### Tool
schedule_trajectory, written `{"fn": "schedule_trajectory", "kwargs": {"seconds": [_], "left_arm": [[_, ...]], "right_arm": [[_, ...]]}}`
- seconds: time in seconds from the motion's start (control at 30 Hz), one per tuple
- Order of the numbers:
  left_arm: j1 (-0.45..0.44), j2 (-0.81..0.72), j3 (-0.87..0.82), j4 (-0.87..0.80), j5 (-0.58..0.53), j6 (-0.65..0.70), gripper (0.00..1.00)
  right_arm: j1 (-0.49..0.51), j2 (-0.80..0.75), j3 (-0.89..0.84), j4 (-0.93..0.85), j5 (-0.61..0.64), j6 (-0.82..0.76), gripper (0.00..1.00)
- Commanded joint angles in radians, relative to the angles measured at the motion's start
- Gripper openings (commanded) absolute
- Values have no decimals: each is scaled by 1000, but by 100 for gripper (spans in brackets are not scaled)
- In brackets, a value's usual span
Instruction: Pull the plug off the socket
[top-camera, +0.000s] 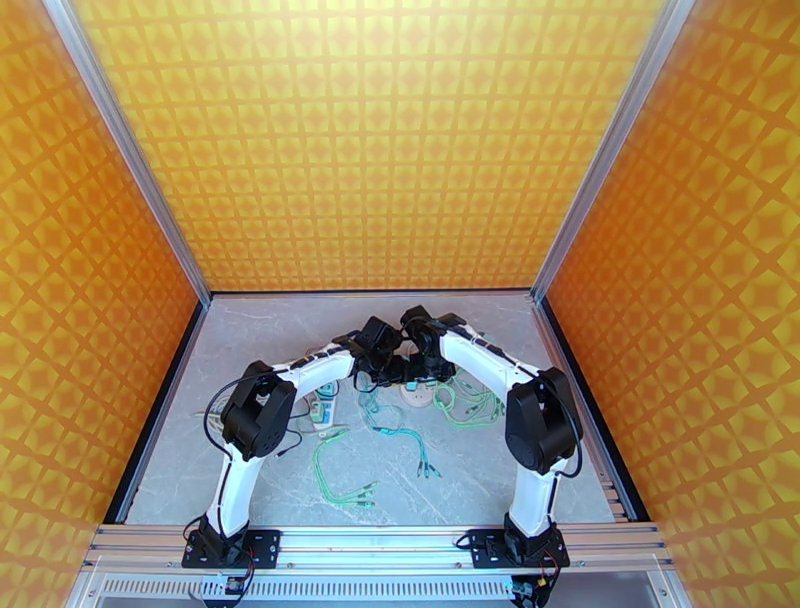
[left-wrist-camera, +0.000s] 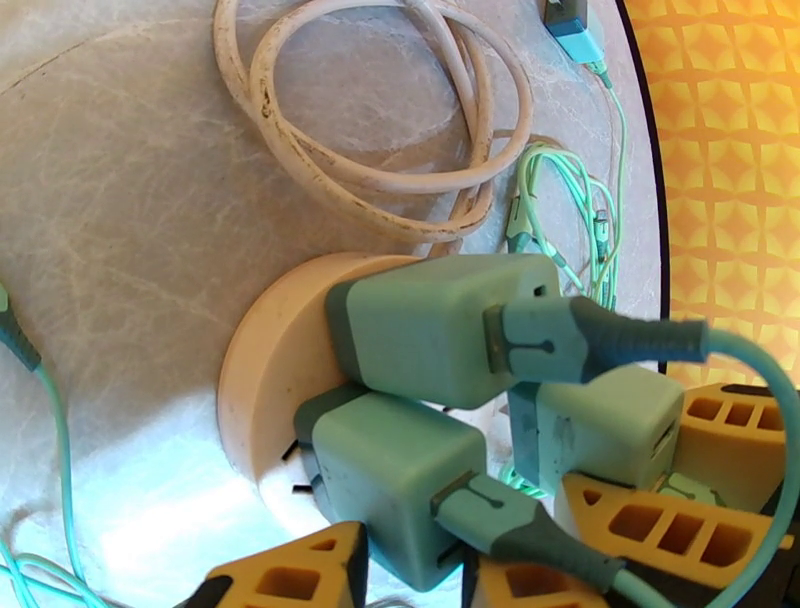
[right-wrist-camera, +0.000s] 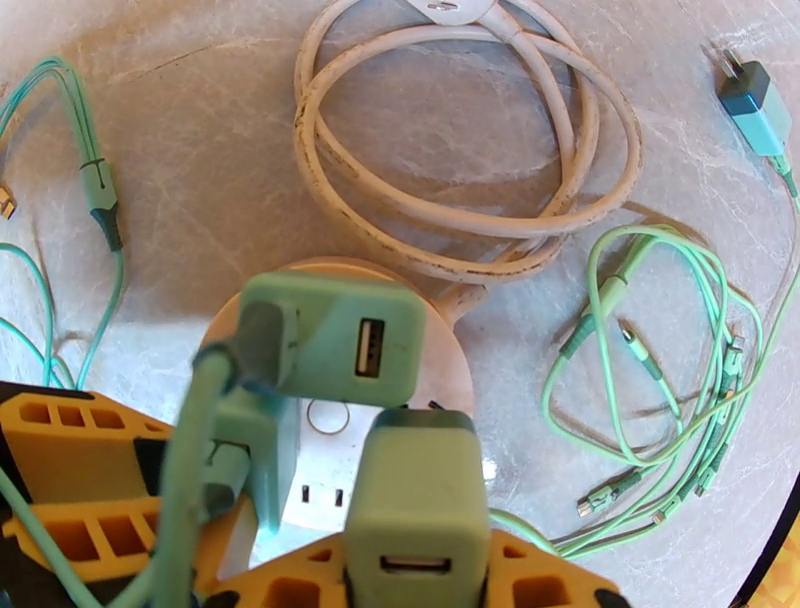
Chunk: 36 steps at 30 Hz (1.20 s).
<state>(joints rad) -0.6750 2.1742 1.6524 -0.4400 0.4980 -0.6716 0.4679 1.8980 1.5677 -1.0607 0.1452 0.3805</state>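
In the left wrist view the left gripper (left-wrist-camera: 410, 560) is seen clenched on the corded plug (left-wrist-camera: 395, 470), seated low on the round socket (left-wrist-camera: 260, 385), with the upper plug (left-wrist-camera: 440, 320) just above it. In the right wrist view the right gripper (right-wrist-camera: 415, 555) is seen clamped on the bare plug (right-wrist-camera: 412, 490), its empty port turned to the lens, and two free slots (right-wrist-camera: 322, 495) on the socket face, blocked by plugs in the other wrist view, are exposed. From above, the socket at mid-table is largely covered by both grippers, and whether any prongs have left their slots cannot be made out.
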Motion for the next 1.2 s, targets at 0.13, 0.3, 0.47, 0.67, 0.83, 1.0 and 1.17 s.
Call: {"fn": "schedule_trajectory", "kwargs": {"seconds": [0.13,0.3,0.47,0.67,0.83,1.0,1.17], "left_arm": [[-38,143,-88,-198,-139,27,29],[-32,129,-74,-203,-139,30,30],[-28,115,-54,-214,-139,35,31],[-28,87,-11,-234,-140,52,41],[-28,53,38,-259,-139,72,47],[-28,21,64,-265,-139,70,54],[-29,-23,64,-261,-140,78,60]], "right_arm": [[-103,-183,-68,159,-170,-12,11],[-210,-285,-236,239,-237,64,11],[-294,-406,-435,310,-276,134,12],[-403,-529,-661,379,-369,148,15],[-488,-594,-808,447,-455,160,17],[-546,-643,-916,531,-516,192,26],[-555,-666,-918,490,-494,177,62]]}}
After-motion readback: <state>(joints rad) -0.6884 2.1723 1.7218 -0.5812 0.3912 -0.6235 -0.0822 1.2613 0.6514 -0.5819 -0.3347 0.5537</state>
